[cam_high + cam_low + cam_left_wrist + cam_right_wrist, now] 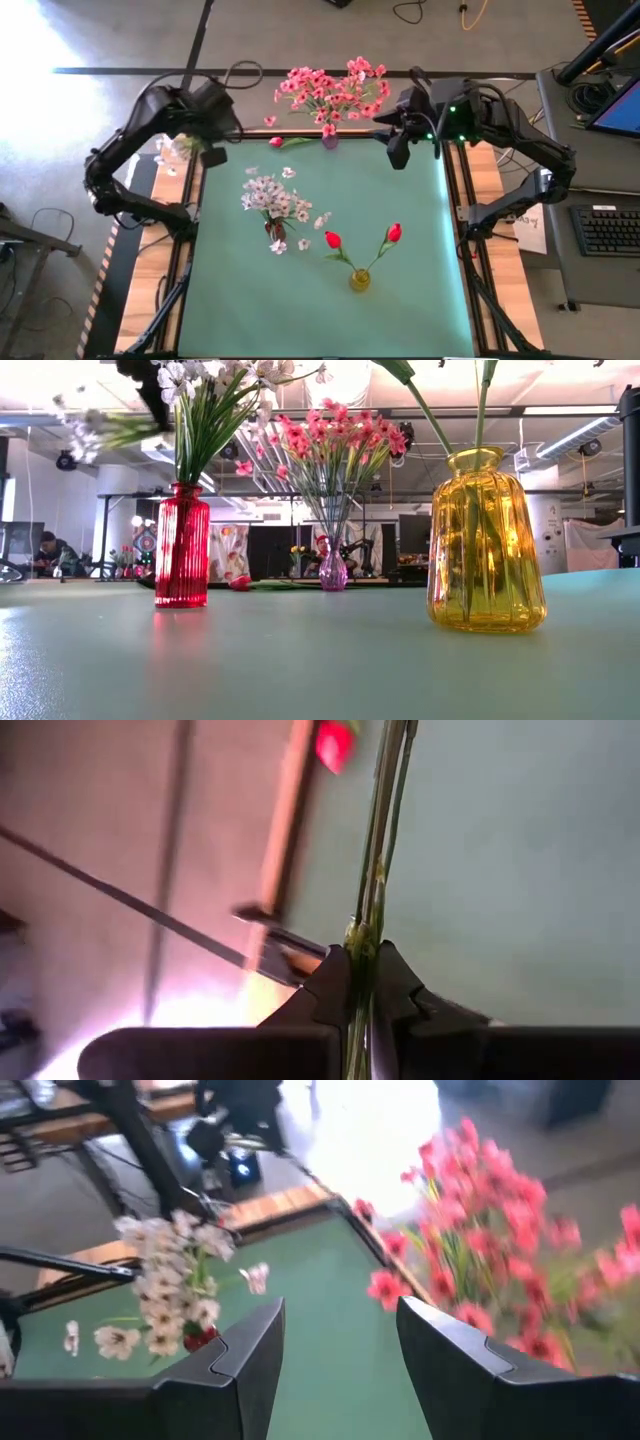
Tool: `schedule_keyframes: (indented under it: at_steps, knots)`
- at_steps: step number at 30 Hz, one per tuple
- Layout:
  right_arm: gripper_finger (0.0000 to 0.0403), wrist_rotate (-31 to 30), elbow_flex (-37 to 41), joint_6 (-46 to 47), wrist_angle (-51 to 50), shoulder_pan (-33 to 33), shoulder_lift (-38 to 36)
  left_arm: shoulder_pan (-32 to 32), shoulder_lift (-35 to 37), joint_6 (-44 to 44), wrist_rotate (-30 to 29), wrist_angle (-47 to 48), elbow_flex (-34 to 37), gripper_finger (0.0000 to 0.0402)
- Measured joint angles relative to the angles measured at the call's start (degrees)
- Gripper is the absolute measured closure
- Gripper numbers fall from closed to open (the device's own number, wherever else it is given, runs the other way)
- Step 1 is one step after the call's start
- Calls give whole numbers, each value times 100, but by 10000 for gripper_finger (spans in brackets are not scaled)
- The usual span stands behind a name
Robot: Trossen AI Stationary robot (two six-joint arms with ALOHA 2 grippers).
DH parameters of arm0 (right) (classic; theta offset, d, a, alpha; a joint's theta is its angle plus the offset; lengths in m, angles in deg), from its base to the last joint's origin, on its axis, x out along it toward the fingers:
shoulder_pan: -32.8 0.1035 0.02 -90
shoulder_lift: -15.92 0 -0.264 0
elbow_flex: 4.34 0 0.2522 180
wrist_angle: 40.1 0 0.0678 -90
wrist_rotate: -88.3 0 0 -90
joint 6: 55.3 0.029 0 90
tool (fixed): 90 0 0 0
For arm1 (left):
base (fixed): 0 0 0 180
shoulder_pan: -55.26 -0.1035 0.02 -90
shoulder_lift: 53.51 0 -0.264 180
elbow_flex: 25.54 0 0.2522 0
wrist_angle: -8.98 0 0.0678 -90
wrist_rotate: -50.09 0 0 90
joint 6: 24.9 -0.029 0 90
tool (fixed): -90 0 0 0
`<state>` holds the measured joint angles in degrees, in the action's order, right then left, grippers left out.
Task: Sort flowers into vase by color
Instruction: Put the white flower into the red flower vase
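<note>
On the green mat point(420, 290) stand three vases. Near the middle, a red vase point(182, 546) holds a bunch of white flowers point(272, 198). Toward the front edge, a yellow vase point(485, 542) holds two red buds point(333, 240) on long green stems. At the middle of the far edge, a small purple vase point(333, 571) holds a full spray of pink flowers point(334, 89). One more red bud point(276, 142) lies flat on the mat beside the purple vase, close to the far edge.

Over the far left corner, the left gripper point(362, 982) has its fingers pressed together on a thin green stem point(378, 850), pinching it; a cluster of white blossoms point(172, 148) shows just off the mat's left edge by that arm, though whether it belongs to the pinched stem cannot be told for certain.

Above the far right corner, the right gripper point(340, 1350) hangs with its fingers spread apart and nothing between them, near the pink spray but not touching it.
</note>
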<state>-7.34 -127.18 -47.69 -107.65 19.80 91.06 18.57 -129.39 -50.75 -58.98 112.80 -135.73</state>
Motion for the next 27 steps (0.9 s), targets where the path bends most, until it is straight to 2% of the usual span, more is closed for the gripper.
schedule_keyframes:
  at_steps: [5, 11, 14, 19, 21, 24, 27]
  knots:
    - [216, 332, 0, -464, 348, 2, 164, 531, -74, 45, -106, -8, -1021, 401]
    - [216, 815, 0, -815, 357, 2, 444, 1195, -87, 5, -107, -6, -1907, 401]
    - [216, 1099, 0, -1364, 365, 13, 523, 1633, -87, 99, -111, -5, -2196, 401]
    - [216, 1003, -161, -1609, 646, 11, 526, 2645, -180, 207, -123, -100, -2334, 401]
    - [216, 993, -294, -1419, 799, -5, 524, 3104, -362, 267, -389, -107, -2373, 401]
    - [216, 1026, -494, -945, 1051, -3, 541, 3745, -786, 187, -1325, -67, -2452, 401]
    - [216, 1093, -711, -390, 1048, -2, 610, 4073, -1274, -283, -2143, -44, -2648, 401]
